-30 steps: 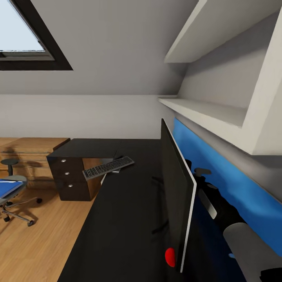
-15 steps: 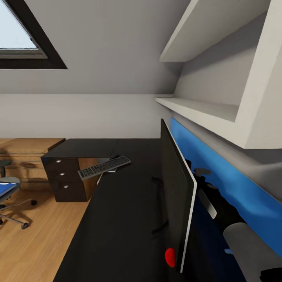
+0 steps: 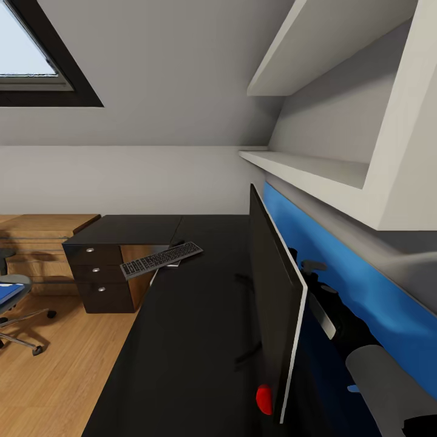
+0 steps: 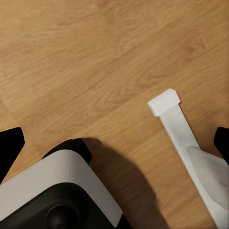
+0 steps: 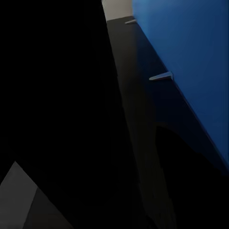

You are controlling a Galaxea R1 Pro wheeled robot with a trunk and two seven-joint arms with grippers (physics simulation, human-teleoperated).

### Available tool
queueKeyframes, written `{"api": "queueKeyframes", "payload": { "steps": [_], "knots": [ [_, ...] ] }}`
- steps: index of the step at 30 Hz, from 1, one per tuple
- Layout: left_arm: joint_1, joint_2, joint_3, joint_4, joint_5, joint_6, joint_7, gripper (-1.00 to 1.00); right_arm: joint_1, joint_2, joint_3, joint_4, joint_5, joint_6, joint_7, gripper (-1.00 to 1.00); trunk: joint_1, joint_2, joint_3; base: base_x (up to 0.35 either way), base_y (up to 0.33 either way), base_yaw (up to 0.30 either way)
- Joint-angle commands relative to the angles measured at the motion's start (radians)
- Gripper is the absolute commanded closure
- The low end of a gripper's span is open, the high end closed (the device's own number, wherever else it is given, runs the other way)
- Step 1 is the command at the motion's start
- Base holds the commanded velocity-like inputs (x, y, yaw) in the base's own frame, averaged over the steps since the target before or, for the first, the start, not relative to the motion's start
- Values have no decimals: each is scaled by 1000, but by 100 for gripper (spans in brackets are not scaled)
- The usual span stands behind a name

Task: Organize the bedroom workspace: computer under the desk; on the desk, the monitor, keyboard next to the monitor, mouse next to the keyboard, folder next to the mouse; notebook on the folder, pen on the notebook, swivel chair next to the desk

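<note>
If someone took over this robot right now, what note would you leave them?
Left gripper: open, empty, hanging over the wood floor.
Right gripper: behind the monitor, by the blue back panel; grip unclear.
Done: monitor stands upright on the desk.
The keyboard is on the desk's far corner, apart from the monitor.
The folder lies on the swivel chair, out on the floor away from the desk.
Left: keyboard beside monitor, folder onto desk, chair to desk, then the smaller items.
</note>
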Motion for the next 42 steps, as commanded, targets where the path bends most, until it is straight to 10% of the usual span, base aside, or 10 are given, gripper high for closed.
{"api": "queueKeyframes", "payload": {
  "steps": [1,42],
  "knots": [
    [1,0,1,-4,8,6,6,-100,-1,-2,5,-2,-10,4,-9,-100,0,-1,-1,0,0,0],
    [1,0,-1,29,2,4,6,-100,-1,-2,5,-1,-10,5,-5,-100,0,-1,-1,-39,0,0]
  ]
}}
